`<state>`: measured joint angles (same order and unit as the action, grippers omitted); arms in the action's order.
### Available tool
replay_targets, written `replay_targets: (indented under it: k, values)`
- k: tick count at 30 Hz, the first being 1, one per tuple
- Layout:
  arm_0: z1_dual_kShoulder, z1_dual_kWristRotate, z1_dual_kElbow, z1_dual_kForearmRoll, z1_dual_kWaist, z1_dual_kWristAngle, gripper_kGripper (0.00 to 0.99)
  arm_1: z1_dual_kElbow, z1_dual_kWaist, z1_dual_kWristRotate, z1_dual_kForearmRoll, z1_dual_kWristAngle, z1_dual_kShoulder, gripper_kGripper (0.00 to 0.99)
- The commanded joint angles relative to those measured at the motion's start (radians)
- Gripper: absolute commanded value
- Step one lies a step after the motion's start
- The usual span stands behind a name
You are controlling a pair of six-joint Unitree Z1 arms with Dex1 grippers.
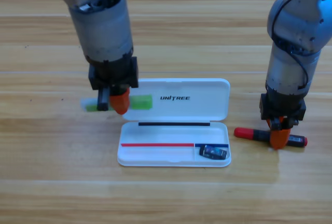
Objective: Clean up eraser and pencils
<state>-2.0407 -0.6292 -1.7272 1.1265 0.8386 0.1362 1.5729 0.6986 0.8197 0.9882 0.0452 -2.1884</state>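
We begin at the left gripper (115,101), which points down just beside the upper left corner of the open white case (176,125); its jaws are closed on the light-green bar (140,102), one orange jaw in front and a dark part beside it, with the bar sticking out level on both sides, its left end blurred. We cannot tell whether the bar touches the wooden table (52,172) or hangs just above it. The right gripper (279,133) points down well to the right of the case, its orange jaws straddling the red-and-black pen (270,137), which lies flat on the table, red end toward the case and black barrel running off to the right; we cannot tell whether those jaws are pressing on the pen or only around it. Moving outward, we count two pencils in all, the green bar and the pen, both outside the case. We count one eraser (213,152), a small black block with bluish marks, lying in the lower right compartment of the case tray. The case itself is one piece, lid folded back and printed UNITREE, tray toward us. Two arms are in view, one coming down from each upper corner.
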Motion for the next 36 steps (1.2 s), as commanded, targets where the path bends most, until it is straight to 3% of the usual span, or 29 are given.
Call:
replay_targets:
  k: [1, 5, 21, 36]
  values:
    - [-0.075, 0.014, 0.002, -0.025, 0.043, -0.007, 0.0, -0.027, -0.022, 0.012, -0.016, -0.016, -0.051, 0.261]
    - [-0.108, 0.016, -0.02, -0.031, 0.06, -0.012, 0.0, -0.033, -0.022, 0.012, -0.016, -0.016, -0.053, 0.0]
    - [-0.227, 0.031, -0.08, -0.062, 0.099, -0.04, 0.0, -0.048, -0.022, 0.012, -0.016, -0.024, -0.021, 0.0]
    - [-0.243, 0.049, -0.1, -0.062, 0.106, -0.064, 0.0, -0.074, -0.022, 0.012, -0.016, -0.024, -0.004, 0.0]
